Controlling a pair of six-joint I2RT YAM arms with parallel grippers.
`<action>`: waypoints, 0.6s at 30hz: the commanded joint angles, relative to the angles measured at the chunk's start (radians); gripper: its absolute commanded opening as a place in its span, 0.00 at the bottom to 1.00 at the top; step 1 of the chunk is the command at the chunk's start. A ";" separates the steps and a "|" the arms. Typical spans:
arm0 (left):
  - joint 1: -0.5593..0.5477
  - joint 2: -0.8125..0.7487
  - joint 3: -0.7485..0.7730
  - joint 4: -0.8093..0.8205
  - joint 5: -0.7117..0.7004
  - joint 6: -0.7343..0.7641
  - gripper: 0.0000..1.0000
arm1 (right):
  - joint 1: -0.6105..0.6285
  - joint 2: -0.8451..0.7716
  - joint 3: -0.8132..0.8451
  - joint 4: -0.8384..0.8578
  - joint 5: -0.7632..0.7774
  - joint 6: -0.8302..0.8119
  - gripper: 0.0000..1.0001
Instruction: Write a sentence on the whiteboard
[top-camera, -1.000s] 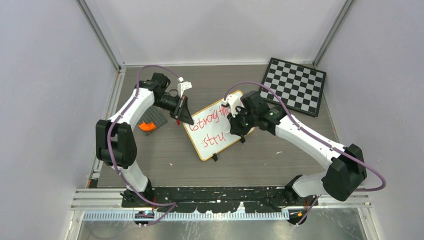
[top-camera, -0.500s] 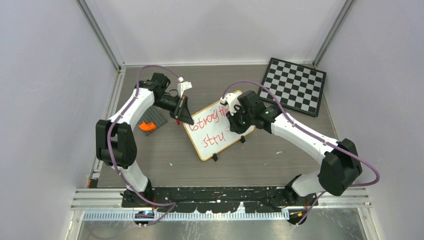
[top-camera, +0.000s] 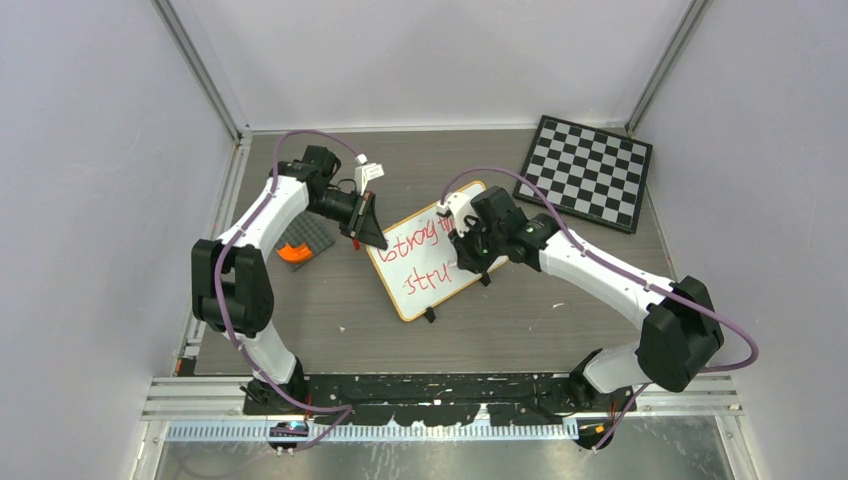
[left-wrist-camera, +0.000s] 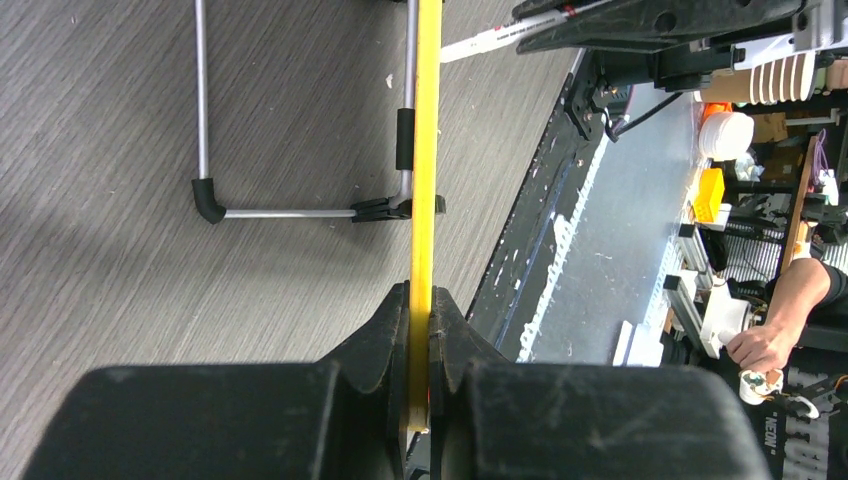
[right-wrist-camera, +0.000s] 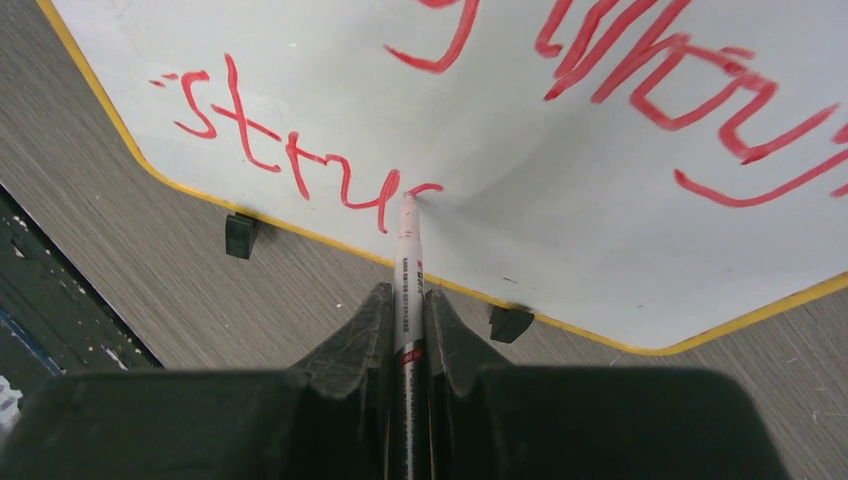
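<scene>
The whiteboard (top-camera: 428, 300) lies tilted at the table's middle, white with a yellow rim (left-wrist-camera: 428, 140). My left gripper (top-camera: 374, 238) (left-wrist-camera: 421, 302) is shut on that rim at the board's left corner. The sentence (top-camera: 412, 243) is in red marker: a top line, and below it letters reading about "stru" (right-wrist-camera: 285, 155) with a fresh curved stroke after them. My right gripper (top-camera: 463, 256) (right-wrist-camera: 406, 296) is shut on a white marker (right-wrist-camera: 408, 255). The marker's red tip touches the board at the end of the lower line.
A black-and-white checkered board (top-camera: 590, 170) lies at the back right. A grey block with an orange piece (top-camera: 300, 245) sits left of the whiteboard. Black feet (right-wrist-camera: 240, 235) and a wire stand (left-wrist-camera: 205, 190) hold the board off the table. Walls close in on three sides.
My right gripper has shifted left and a little toward the board's middle with the marker, and a new stroke follows "stru". The left arm and the board have stayed still.
</scene>
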 joint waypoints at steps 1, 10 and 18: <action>-0.002 0.009 0.012 -0.017 -0.067 -0.005 0.00 | 0.008 0.013 -0.030 0.049 0.010 -0.019 0.00; -0.002 0.009 0.015 -0.015 -0.066 -0.006 0.00 | 0.005 -0.010 -0.022 0.032 0.069 -0.046 0.00; -0.002 0.008 0.019 -0.019 -0.067 -0.007 0.00 | -0.001 -0.004 0.059 0.026 0.068 -0.041 0.00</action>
